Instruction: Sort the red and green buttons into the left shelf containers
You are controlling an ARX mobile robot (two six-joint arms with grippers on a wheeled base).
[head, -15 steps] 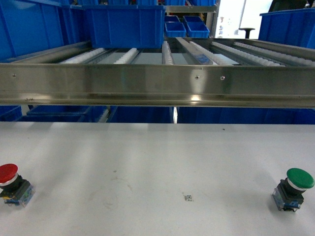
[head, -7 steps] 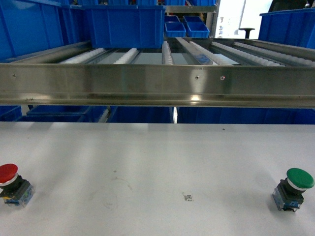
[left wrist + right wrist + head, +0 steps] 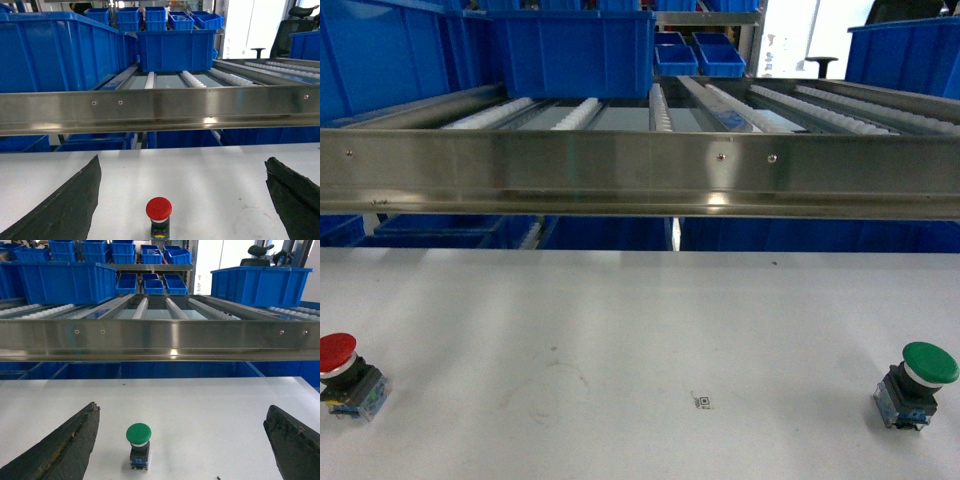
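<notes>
I face a pale grey desk [image 3: 620, 330], matt and lightly scuffed, with a tiny square printed mark [image 3: 702, 402] near its front middle. The red button [image 3: 342, 372] stands upright at the desk's far left edge in my head view, and the green button [image 3: 918, 382] stands upright near the right edge, the two well apart.

Beyond the desk runs a brushed-steel rail [image 3: 640, 172] fronting a roller shelf [image 3: 660, 105] whose white roller tracks slope away from me. On the left of that shelf sit two large deep blue bins [image 3: 55, 50], one close against the rail side and a second [image 3: 176, 49] farther back toward the middle. Smaller blue bins [image 3: 700, 55] are stacked on racks behind, more blue bins show beneath the shelf, and another large blue bin [image 3: 260, 284] sits on the right. A bright doorway or window and an office chair [image 3: 300, 20] lie at the back.

My left fingers [image 3: 65, 205] are spread wide, with the red button on the desk between them, untouched. My right fingers [image 3: 60, 450] are likewise spread wide, the green button standing between them, nearer the left one, also untouched.
</notes>
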